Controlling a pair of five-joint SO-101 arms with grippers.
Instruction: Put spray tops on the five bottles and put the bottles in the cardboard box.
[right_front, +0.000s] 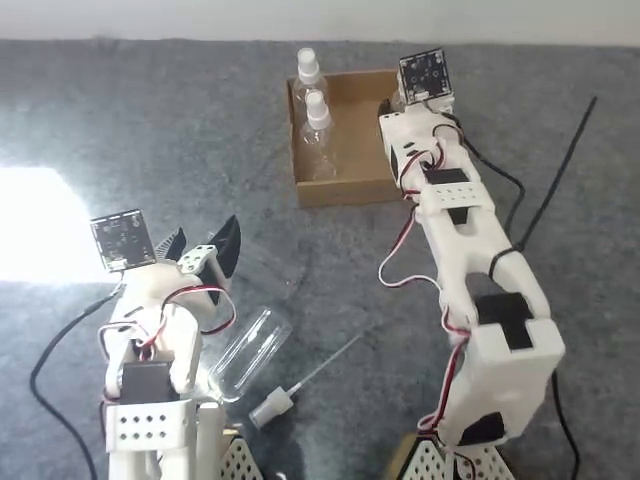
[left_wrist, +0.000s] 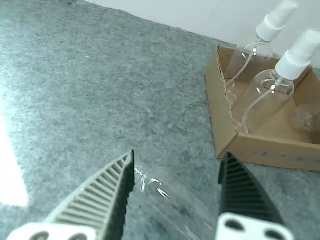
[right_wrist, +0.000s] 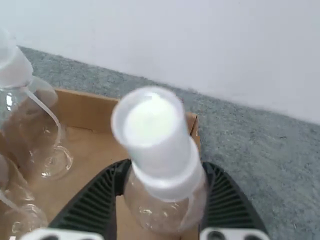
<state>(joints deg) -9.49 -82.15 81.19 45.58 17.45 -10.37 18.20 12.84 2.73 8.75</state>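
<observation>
Right end effector (right_wrist: 165, 172) at upper centre of the high view, over the box's (right_front: 345, 190) right end, closed around a held bottle (right_wrist: 155, 150) that is upright with its spray top on. Two capped bottles (right_front: 318, 125) stand at the box's left end. Left end effector (left_wrist: 179, 162) at lower left, spread wide over a bare bottle (left_wrist: 160, 192) lying on the bench (right_front: 120, 120). Second bare bottle (right_front: 248, 352) and loose spray top (right_front: 272, 405) lie at lower centre.
</observation>
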